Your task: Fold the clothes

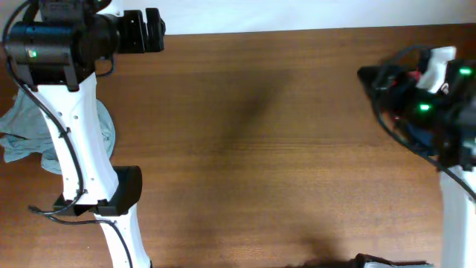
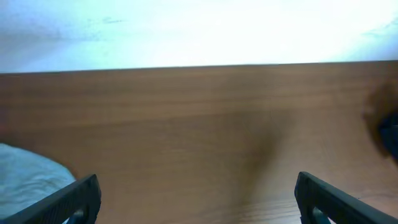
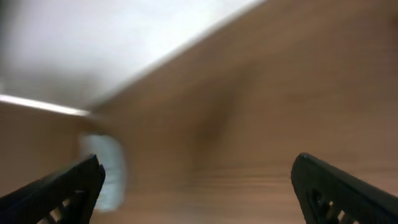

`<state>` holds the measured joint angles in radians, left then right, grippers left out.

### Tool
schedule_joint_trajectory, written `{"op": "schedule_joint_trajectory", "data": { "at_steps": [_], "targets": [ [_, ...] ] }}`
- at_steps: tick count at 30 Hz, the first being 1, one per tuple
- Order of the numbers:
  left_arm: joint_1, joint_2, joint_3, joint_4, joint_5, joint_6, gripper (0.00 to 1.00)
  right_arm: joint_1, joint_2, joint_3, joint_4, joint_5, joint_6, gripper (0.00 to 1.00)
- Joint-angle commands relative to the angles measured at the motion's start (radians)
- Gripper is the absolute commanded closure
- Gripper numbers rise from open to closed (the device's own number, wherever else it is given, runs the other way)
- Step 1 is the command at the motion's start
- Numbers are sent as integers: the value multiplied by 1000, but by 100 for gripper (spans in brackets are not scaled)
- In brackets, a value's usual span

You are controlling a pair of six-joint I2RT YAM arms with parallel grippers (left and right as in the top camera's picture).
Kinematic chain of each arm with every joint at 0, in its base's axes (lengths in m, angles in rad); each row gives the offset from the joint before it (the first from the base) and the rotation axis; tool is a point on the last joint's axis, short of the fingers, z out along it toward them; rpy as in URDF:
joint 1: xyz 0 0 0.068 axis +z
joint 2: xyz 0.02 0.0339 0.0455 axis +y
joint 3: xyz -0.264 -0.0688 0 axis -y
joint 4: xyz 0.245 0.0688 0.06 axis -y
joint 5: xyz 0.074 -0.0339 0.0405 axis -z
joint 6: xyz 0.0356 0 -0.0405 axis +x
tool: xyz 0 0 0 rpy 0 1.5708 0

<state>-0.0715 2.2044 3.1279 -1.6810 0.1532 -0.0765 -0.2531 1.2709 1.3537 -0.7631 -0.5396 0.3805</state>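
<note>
Wide open and empty at left tool [image 2: 199, 208] and right tool [image 3: 199, 202], over the table [image 1: 260, 134]. Pale grey-blue shirt [image 1: 15, 132] heaped beside the left tool. Cannot place the black T-shirt, maybe the dark scrap [image 1: 387, 262] at the near edge. Seemingly nothing folded yet.

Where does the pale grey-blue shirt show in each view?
Overhead: pale grey-blue shirt at left edge, partly behind the left arm.
Left wrist: lower-left corner.
Right wrist: blurred pale patch, lower left, probably it.
Shared landmark: table's far edge.

Two arms [image 1: 74, 141] [image 1: 457, 216], one pale blue garment [image 1: 18, 134], one wooden table [image 1: 260, 149]
</note>
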Motion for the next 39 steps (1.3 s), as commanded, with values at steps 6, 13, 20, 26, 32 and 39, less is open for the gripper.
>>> {"op": "schedule_joint_trajectory", "data": {
  "at_steps": [6,13,20,26,32,39],
  "targets": [
    [-25,-97,7,-6,-101,-29,1,105,-39,5,-156,518,-183,1],
    [-90,-209,-3,-6,-241,-44,1,104,-108,5,-312,591,-243,1],
    [-99,-258,-237,-6,-371,-94,1,104,-206,5,-297,660,-246,1],
    [-98,-288,-610,-6,-421,-204,1,104,-251,5,-297,759,-246,1],
    [-98,-288,-953,125,-577,-301,1,104,-225,5,-299,758,-246,1],
    [-98,-288,-1200,377,-577,-301,1,104,-155,5,-311,758,-246,1]
  ]
}}
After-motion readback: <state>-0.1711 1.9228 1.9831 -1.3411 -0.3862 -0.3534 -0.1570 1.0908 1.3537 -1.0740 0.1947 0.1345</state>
